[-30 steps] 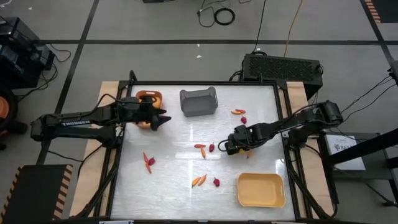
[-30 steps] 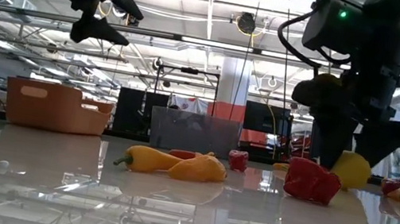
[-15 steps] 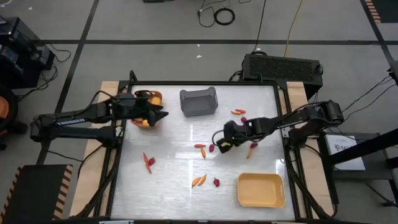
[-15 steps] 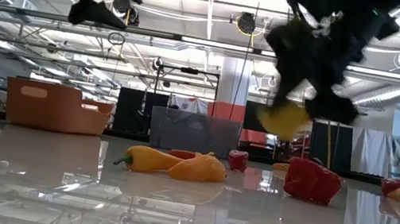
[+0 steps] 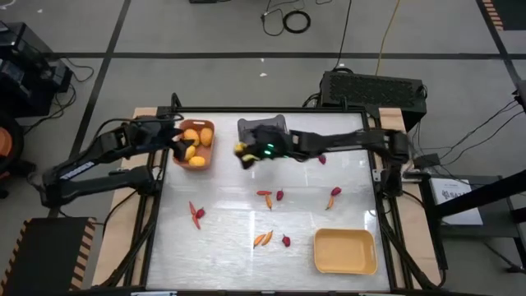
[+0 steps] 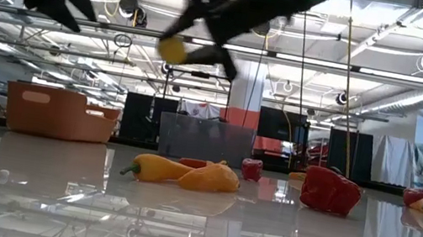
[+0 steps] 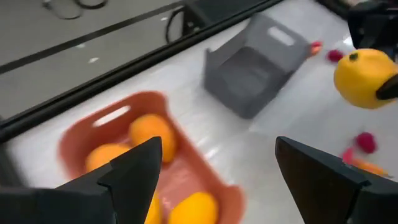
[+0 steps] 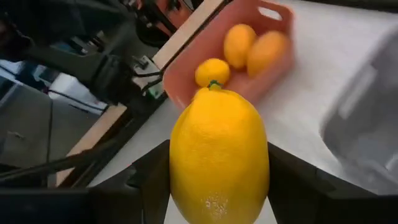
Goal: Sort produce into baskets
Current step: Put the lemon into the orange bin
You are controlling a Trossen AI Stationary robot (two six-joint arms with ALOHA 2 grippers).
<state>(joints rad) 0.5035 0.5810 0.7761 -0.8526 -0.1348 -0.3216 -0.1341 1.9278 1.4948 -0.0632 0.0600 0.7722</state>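
My right pincer (image 5: 244, 153) is clamped on a yellow lemon (image 8: 219, 152), held in the air above the table (image 5: 246, 205) between the orange-brown basket (image 5: 205, 154) and the dark grey basket (image 5: 263, 136). My left pincer (image 5: 177, 141) hovers with fingers apart at the orange-brown basket — several yellow-orange fruits (image 7: 151, 134) lie inside. Peppers (image 5: 264, 194) lie scattered mid-table — the pale yellow basket (image 5: 345, 251) sits at the near right corner.

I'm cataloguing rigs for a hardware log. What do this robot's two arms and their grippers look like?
Both arms are dark, near-black, slim jointed tubes. The left arm carries small white lettering on its long link, too small to read. The right arm shows a small green light near its wrist. The left gripper ends in two broad, flat, matte dark fingers; the right gripper has matching dark fingers.
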